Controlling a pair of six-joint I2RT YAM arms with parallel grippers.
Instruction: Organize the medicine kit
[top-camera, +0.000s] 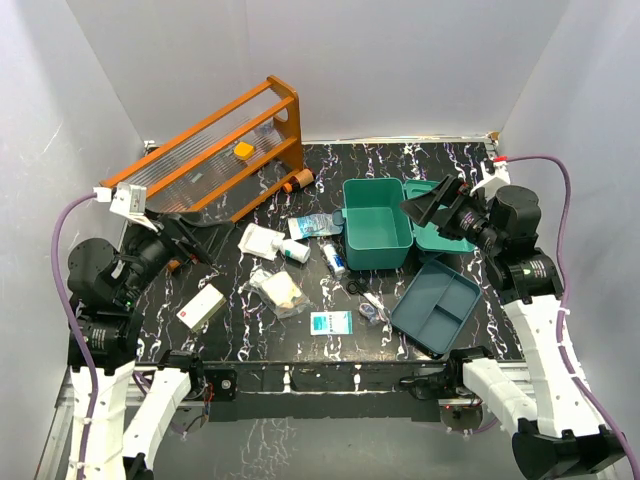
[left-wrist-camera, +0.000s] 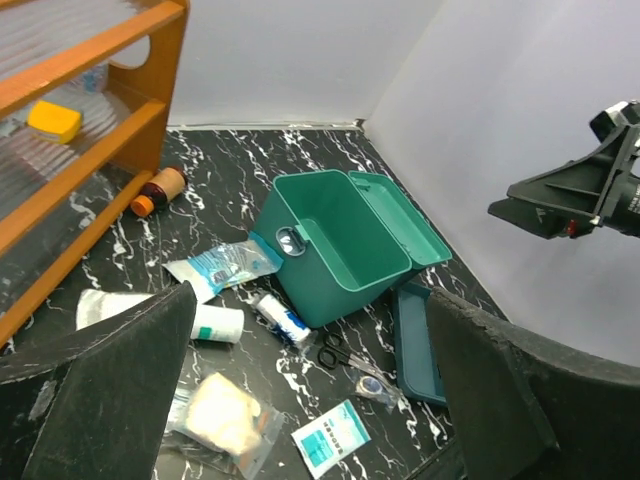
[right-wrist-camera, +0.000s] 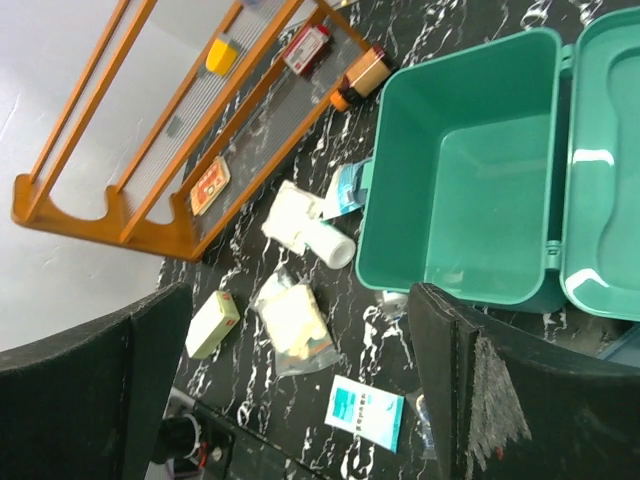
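The medicine kit (top-camera: 378, 258) stands open and empty right of centre on the tabletop (top-camera: 380, 160), with its lid thrown back and the divided tray (top-camera: 437, 307) just in front. You're at the very start, I'd say: the supplies (top-camera: 278, 291) lie loose to its left. Your left hand (top-camera: 190, 240) and right hand (top-camera: 432, 207) hover wide open, holding nothing. Next, lower one over a near item, perhaps the small bottle (top-camera: 334, 260), though its shape is hard to make out.
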